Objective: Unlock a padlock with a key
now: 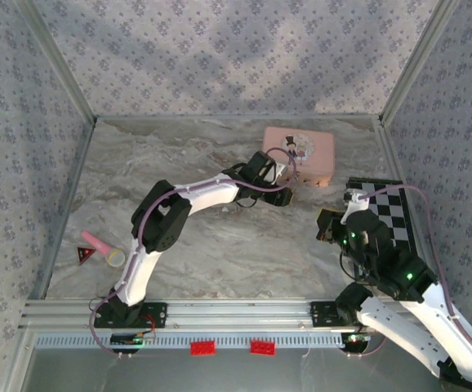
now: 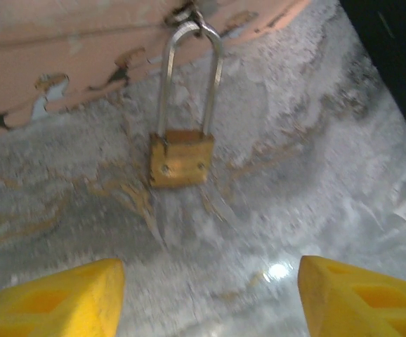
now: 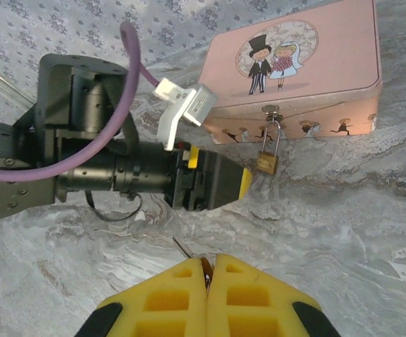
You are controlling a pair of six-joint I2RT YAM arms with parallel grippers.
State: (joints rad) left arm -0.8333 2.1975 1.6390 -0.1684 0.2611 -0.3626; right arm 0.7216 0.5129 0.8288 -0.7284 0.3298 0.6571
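Note:
A small brass padlock (image 2: 180,160) hangs by its long silvery shackle (image 2: 189,77) from the hasp of the pink tin (image 3: 294,63) and rests on the marble table. It shows again as the padlock (image 3: 266,163) in the right wrist view. My left gripper (image 2: 210,302) is open, tilted down toward the table and a short way in front of the lock, with nothing between its yellow fingers (image 2: 55,298). My right gripper (image 3: 208,270) is shut on a thin key (image 3: 183,247), whose blade sticks out to the left. It hovers near the left gripper (image 3: 241,184).
The pink tin (image 1: 300,151) stands at the back of the table. A black and white checkered board (image 1: 387,212) lies at the right, beside my right arm. At the left edge lie a pink stick (image 1: 97,242), a tape roll (image 1: 116,257) and a red triangle (image 1: 84,255).

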